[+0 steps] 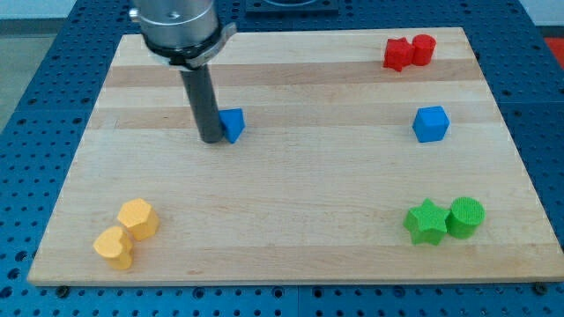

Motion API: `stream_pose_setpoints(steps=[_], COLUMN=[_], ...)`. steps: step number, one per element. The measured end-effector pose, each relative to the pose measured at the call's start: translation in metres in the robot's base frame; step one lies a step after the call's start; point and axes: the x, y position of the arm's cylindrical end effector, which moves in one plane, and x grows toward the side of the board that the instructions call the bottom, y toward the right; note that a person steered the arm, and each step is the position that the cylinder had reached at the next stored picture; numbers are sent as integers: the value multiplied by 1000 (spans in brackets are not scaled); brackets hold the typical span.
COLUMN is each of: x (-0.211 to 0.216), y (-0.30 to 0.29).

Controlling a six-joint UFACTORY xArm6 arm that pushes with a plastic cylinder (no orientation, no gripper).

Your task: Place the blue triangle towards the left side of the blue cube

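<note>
Blue triangle block (233,124) touches my tip (211,140) on its right — blue cube (431,123) sits well apart, rightward; the rod carries no jaws, grasping nothing.

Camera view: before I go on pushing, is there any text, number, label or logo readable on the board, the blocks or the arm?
None. The wooden board, the blue triangle, the blue cube and the other blocks carry no writing, and the arm above my tip shows no readable marking.
</note>
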Motion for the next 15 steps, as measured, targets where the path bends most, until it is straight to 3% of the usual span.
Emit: stream_pose_setpoints(steps=[1, 5, 12, 14, 15], x=[-22, -44, -3, -5, -26], y=[4, 5, 206, 223, 195])
